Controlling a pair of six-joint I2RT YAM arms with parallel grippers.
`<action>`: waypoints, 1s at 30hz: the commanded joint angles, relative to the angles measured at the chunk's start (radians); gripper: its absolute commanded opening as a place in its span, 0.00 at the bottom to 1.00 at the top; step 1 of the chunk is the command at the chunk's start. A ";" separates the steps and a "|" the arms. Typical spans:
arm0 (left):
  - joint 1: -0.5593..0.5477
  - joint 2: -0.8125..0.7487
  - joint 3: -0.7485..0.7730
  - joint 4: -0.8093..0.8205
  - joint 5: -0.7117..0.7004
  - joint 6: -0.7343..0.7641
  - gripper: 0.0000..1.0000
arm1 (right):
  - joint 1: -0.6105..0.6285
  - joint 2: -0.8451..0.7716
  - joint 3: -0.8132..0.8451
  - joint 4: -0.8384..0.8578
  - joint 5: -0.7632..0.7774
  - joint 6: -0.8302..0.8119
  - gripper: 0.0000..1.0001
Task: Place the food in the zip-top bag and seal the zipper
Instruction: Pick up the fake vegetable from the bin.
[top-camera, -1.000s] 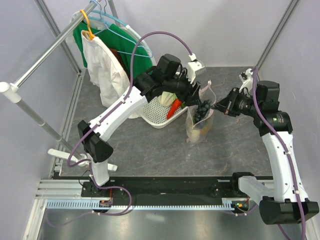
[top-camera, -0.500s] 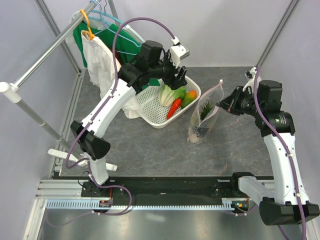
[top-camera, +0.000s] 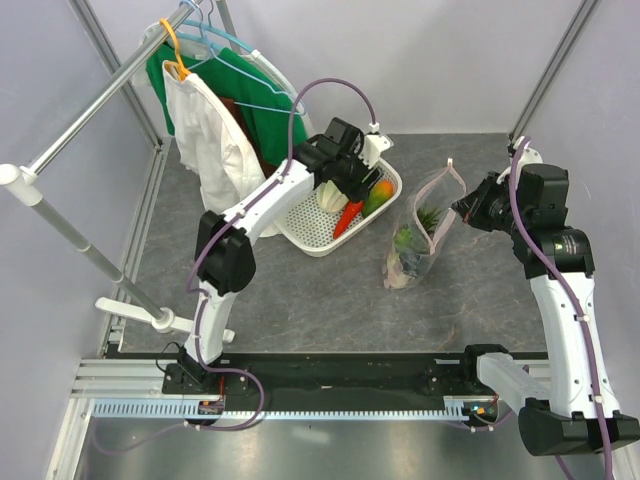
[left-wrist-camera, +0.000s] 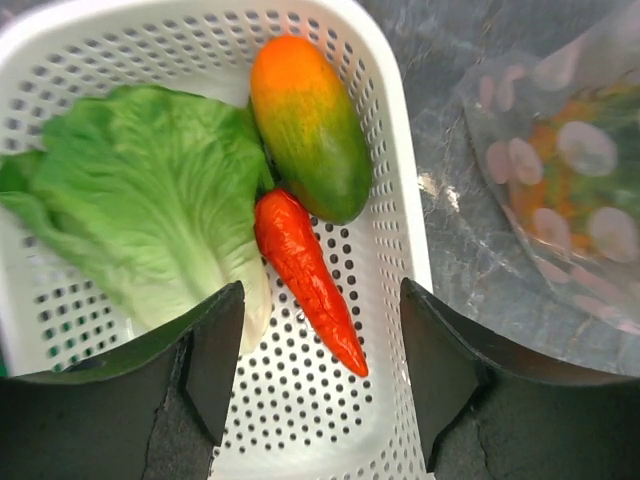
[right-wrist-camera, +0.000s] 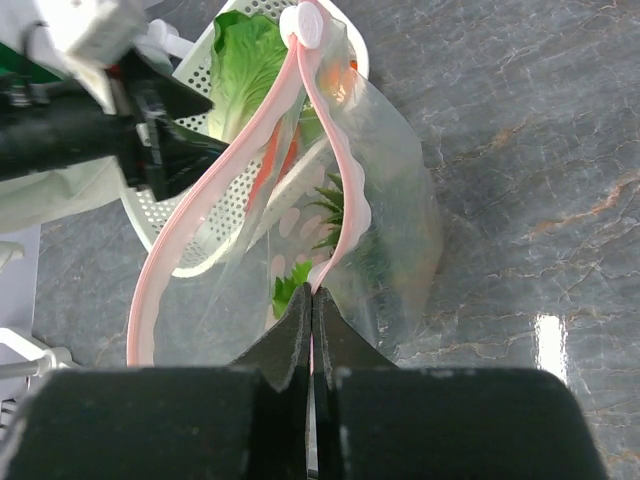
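- My left gripper (left-wrist-camera: 320, 330) is wide open with nothing in it, hanging right over the white basket (left-wrist-camera: 290, 400).
- The red chili (left-wrist-camera: 305, 275) sits pretty much straight below the gap between my fingers. Its long axis runs on a slant, fat end up by the orange-green fruit (left-wrist-camera: 308, 125), tip pointing toward the basket's near corner. That's mostly crosswise to my closing line, so I reckon a straight drop and squeeze would catch it.
- The fruit touches the chili's top end, and the lettuce leaf (left-wrist-camera: 150, 220) lies just beside it on the other side, so it's a bit crowded.
- My right gripper (right-wrist-camera: 312, 300) is clamped on the pink zipper (right-wrist-camera: 165, 260), holding the zip-top bag (right-wrist-camera: 390, 200) up with its mouth gaping.
- The bag stands on the table just right of the basket, with green bits and something dark already in the bottom.
- My left arm is the nearer one to the basket; the right one's busy.
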 joint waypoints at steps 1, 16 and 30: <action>-0.001 0.070 0.086 0.015 0.004 0.000 0.68 | -0.002 0.008 0.028 0.015 0.025 0.004 0.00; 0.002 0.116 -0.018 0.012 -0.069 -0.173 0.45 | -0.002 0.015 0.031 0.022 0.018 0.001 0.00; 0.003 0.177 -0.070 0.024 -0.175 -0.313 0.64 | -0.002 0.015 0.023 0.028 -0.002 0.000 0.00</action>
